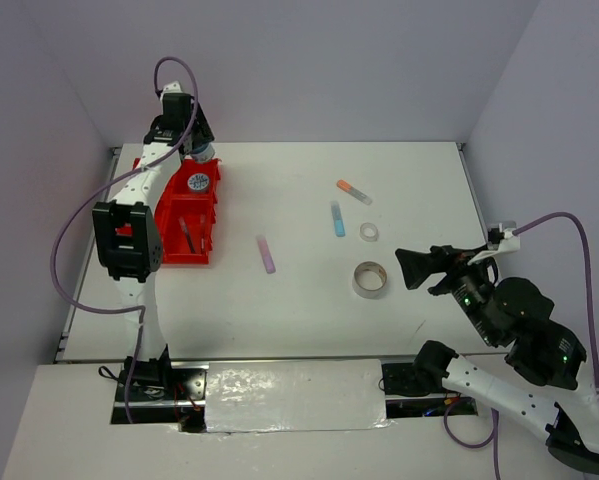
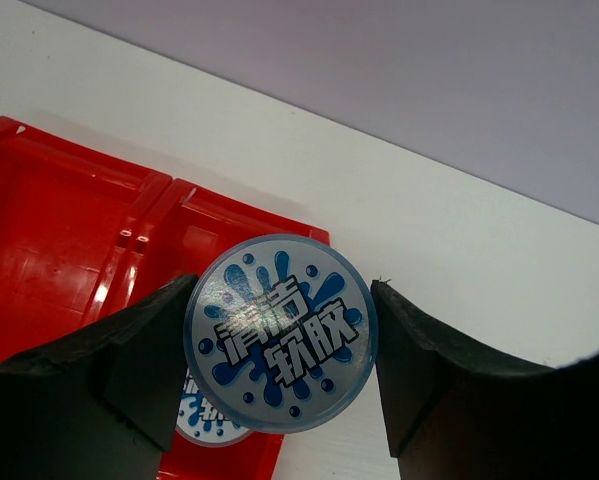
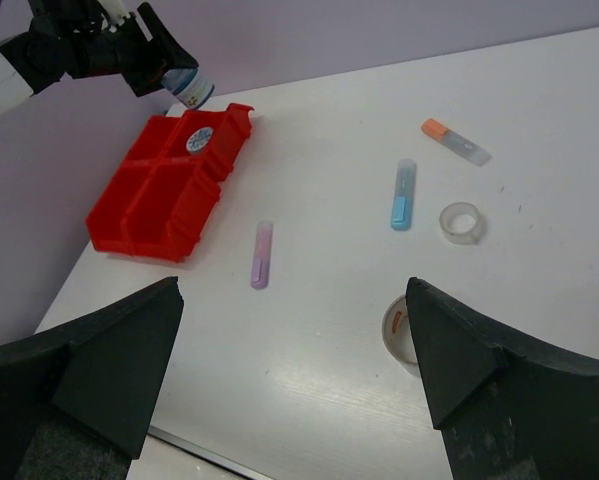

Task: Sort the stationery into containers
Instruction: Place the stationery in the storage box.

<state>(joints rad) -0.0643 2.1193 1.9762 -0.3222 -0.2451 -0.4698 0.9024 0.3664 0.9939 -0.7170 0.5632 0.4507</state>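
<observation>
My left claw (image 2: 279, 345) is clamped on a round blue-lidded plastic tub (image 2: 279, 330), held above the far end of the bright red four-compartment plastic tray (image 2: 69, 230). A second matching tub (image 1: 199, 182) sits in its far-right compartment. My right claw (image 3: 291, 300) is spread wide, gripping nothing, over the white table (image 1: 279, 320) near the larger tape roll (image 1: 370, 279).

White table (image 1: 279, 320); pale lilac walls (image 1: 329, 70); glossy white sheet (image 1: 294, 395) at near edge.
</observation>
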